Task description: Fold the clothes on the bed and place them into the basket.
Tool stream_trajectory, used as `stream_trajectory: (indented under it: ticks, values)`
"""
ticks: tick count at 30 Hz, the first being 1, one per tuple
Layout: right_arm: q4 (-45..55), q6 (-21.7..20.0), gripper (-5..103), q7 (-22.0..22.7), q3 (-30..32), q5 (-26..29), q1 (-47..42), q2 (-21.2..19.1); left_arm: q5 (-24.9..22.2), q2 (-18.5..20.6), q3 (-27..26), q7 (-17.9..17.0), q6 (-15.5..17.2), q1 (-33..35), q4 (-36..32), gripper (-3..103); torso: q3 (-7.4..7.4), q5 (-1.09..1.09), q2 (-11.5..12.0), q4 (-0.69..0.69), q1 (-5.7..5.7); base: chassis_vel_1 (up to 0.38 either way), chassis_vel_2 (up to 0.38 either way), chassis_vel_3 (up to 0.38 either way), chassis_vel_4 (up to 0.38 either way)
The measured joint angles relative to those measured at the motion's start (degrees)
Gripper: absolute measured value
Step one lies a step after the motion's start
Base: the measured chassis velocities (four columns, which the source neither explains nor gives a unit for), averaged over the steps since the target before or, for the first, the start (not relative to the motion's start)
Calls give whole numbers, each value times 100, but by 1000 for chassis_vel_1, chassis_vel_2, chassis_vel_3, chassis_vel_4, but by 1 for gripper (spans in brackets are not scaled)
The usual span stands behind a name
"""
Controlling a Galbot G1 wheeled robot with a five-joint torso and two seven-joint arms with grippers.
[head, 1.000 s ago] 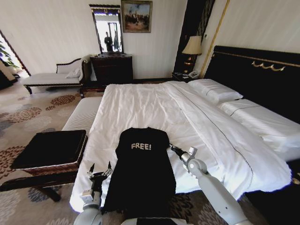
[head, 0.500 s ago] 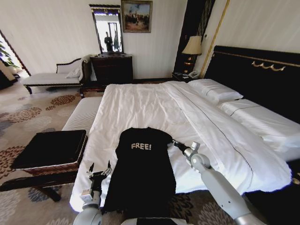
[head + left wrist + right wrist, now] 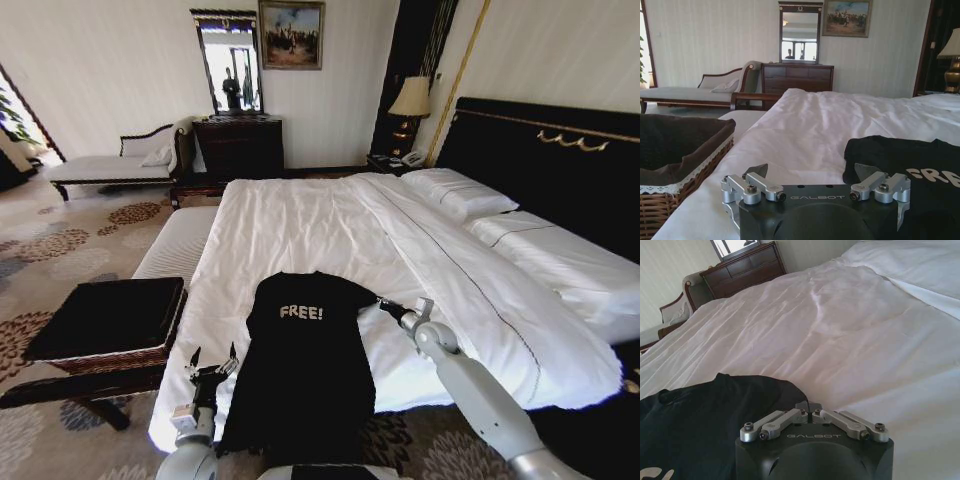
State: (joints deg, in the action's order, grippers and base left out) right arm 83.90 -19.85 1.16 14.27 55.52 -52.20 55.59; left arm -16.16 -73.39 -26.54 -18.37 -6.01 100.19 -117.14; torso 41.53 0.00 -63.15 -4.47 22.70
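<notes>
From the head view, the black short-sleeved T-shirt with white "FREE!" lettering [image 3: 305, 365] lies flat on the near corner of the large bed with white duvet [image 3: 330, 235]. Its long axis runs from the robot toward the far side, collar farthest away, hem hanging over the near edge. The left claw [image 3: 213, 366] sits just beside the shirt's left edge, its fingers spread. The right claw [image 3: 384, 309] touches the shirt's right sleeve. Well to the left of the left claw stands the low brown wicker basket with black fabric top [image 3: 105, 325].

The left wrist view shows that claw [image 3: 813, 171] wide open above the duvet, shirt [image 3: 912, 175] on one side, basket's woven wall and lace trim [image 3: 675, 187] on the other.

The right wrist view shows the right claw [image 3: 809, 406] pressed together at the sleeve's edge [image 3: 715, 420]; whether it pinches cloth I cannot tell.
</notes>
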Motion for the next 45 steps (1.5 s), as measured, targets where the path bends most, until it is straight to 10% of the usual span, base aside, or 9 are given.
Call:
stream_trajectory:
  ticks: [38,45]
  values:
    - [-172,-715,0,173,-345,-321,514,-289,72,4,36,11,44,79,-56,99,0,0,0,2,0,0,0,0,0]
    - [216,-548,27,233,113,-669,-120,-255,-354,188,187,7,275,-267,27,99,0,0,0,-1,0,0,0,0,0]
